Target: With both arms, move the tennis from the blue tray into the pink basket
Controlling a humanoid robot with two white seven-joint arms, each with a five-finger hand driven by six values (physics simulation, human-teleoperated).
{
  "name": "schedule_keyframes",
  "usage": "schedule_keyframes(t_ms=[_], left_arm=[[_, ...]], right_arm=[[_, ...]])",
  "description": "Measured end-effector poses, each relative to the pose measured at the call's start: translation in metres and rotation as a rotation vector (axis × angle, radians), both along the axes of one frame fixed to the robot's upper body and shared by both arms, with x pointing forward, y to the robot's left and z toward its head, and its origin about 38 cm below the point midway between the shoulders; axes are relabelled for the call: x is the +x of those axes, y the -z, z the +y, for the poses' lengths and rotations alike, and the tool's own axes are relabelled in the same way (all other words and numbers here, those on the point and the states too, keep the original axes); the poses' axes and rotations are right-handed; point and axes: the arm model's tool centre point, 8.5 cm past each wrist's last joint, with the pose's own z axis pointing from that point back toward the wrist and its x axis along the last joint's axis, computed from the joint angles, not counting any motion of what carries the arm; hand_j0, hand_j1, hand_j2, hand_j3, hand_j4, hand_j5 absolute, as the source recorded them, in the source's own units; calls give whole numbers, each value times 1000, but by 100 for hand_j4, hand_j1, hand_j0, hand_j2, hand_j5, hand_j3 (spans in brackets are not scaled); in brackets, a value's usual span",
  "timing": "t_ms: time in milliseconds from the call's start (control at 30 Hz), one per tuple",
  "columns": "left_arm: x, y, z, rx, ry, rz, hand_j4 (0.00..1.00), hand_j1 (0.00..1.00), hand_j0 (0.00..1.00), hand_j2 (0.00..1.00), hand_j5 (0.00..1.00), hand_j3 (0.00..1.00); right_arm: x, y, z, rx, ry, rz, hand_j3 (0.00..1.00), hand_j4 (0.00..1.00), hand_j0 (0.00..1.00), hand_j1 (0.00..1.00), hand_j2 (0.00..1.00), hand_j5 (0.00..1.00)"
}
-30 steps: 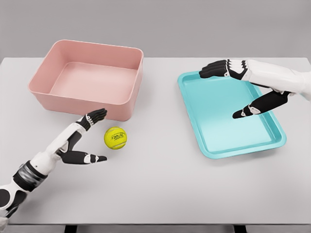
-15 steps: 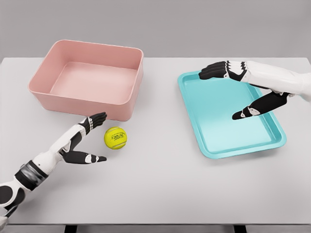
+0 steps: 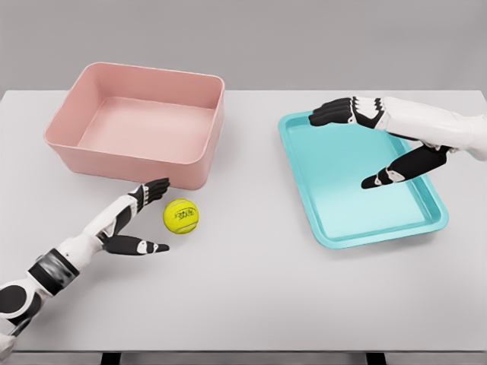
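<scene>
The pink basket (image 3: 141, 125) at ten o'clock on the bench (image 3: 251, 289) holds nothing, and the blue tray (image 3: 359, 179) at three o'clock is likewise bare. The tennis ball (image 3: 181, 216) sits on the bench just in front of the basket (outside both containers). The left hand (image 3: 131, 222) lies beside it at its nine o'clock, fingers apart, not touching. The right hand (image 3: 373, 137) hovers over the tray, fingers spread.
</scene>
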Motion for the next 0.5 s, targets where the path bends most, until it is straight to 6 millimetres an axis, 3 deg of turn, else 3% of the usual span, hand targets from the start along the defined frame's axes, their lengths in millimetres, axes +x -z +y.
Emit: schedule_keyframes(t_ms=[200,500], left_arm=[[2,-1,-3,-6,0,-6,83,83,83,83,83,83],[4,-3,-7,-14,7,-20,86,86,86,86,86,86]], right_arm=[[0,1,0,1,-1,2,100,100,100,100,100,100],[0,0,1,2,-2,1,100,100,100,100,100,100]])
